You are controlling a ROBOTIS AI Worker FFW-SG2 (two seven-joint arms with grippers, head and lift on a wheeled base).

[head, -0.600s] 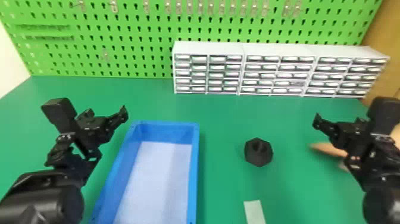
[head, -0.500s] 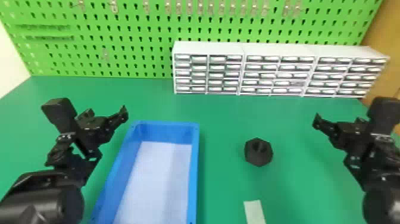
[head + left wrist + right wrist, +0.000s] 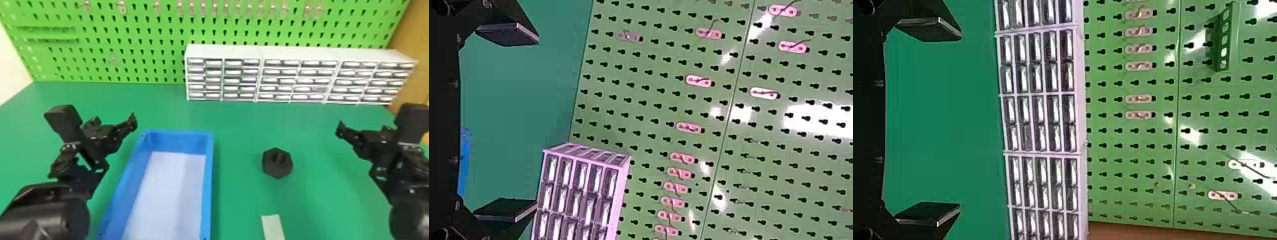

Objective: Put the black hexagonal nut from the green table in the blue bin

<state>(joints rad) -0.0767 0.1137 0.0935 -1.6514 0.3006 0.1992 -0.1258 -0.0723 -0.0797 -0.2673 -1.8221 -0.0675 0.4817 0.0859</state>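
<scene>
Left gripper (image 3: pixel 133 119): fingers spread wide, beside the blue bin (image 3: pixel 182 142).
Right gripper (image 3: pixel 340 128): fingers also well apart.
Black hexagonal nut (image 3: pixel 277 167): on the green table (image 3: pixel 239 127), between the bin and my right gripper.
Pale strip (image 3: pixel 273 227): nearer me than the nut.
White drawer units (image 3: pixel 293 54): before the pegboard (image 3: pixel 143 60).

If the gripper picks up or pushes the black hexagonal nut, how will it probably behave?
The black hexagonal nut looks rigid, so it probably keeps its shape when squeezed. Its flat sides should discourage rolling. It seems to lie flat on the green table, so a push may slide it.
</scene>
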